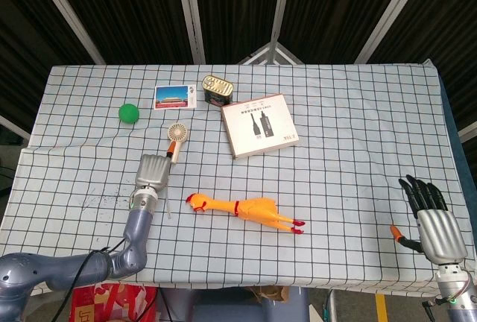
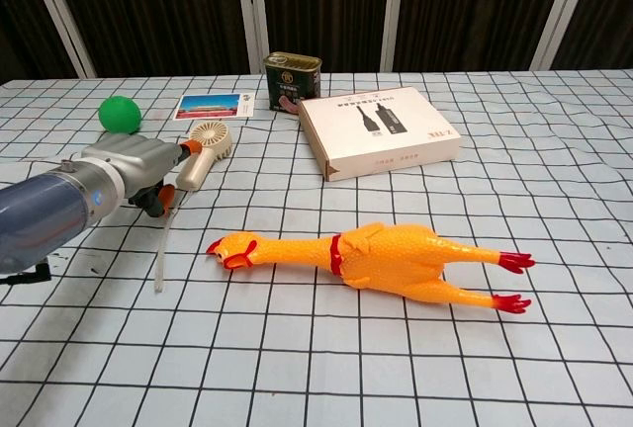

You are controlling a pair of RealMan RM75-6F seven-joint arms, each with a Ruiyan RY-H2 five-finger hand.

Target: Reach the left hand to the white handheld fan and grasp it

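far left of the checked table [image 1: 335,113], a green ball [image 1: 128,112] sits near the back-left, well apart from the rest. just right of it, toward the back edge, a postcard [image 1: 174,98] lies flat.

the left hand [image 1: 151,172] is low over the cloth w/ its back to the head cam, fingers pointed toward the white handheld fan [image 1: 175,139]. in chest view the left hand [image 2: 135,163] is at the fan's handle end, fan [image 2: 203,152] lying flat w/ round head toward the back and handle toward the hand. fingertips are at or touching the handle, but can't tell if they're wrapped round it or just beside it; fingers mostly hidden behind the hand body. so left hand state: can't tell.

a clear thin strip [image 2: 162,245] lies on the cloth just beside the hand, running toward the front.

behind the fan & a bit right, a dark tin can [image 1: 218,89] stands near the back edge, next to the postcard. right of it a flat white box [image 1: 259,125] w/ a product pic on the lid, slightly rotated.

front centre: yellow rubber chicken [image 1: 242,209] lying on its side, head to the left, red feet to the right, apart from the fan and hand.

far right, front corner: right hand [image 1: 429,214] upright near the table edge, dark fingers spread apart, holding nothing.
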